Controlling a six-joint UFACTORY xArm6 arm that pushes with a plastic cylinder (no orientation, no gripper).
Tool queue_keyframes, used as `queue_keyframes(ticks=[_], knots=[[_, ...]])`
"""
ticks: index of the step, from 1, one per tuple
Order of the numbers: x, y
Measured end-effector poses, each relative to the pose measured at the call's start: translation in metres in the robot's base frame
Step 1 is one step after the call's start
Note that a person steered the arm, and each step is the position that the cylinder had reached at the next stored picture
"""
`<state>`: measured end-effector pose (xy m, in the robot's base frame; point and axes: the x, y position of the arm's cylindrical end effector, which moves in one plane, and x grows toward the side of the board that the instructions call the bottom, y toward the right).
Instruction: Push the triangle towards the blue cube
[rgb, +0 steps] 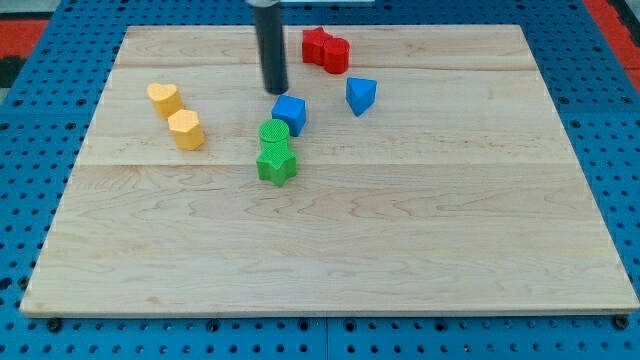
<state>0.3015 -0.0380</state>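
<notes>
The blue triangle (361, 95) lies on the wooden board (400, 230) right of centre near the view's top. The blue cube (289, 114) sits to its left and slightly lower, a short gap apart. My tip (276, 91) is the lower end of the dark rod, just above and left of the blue cube, well left of the triangle, touching neither.
A green cylinder (274, 132) and a green star (276, 163) sit right below the blue cube. Two red blocks (326, 49) lie together near the top edge. A yellow heart (164, 98) and a yellow hexagon (186, 129) are at the left.
</notes>
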Motion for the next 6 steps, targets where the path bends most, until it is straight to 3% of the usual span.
queue_keyframes(ticks=[2,4,5,6], knots=[[0.012,0.109],[0.066,0.111],[0.068,0.114],[0.083,0.075]])
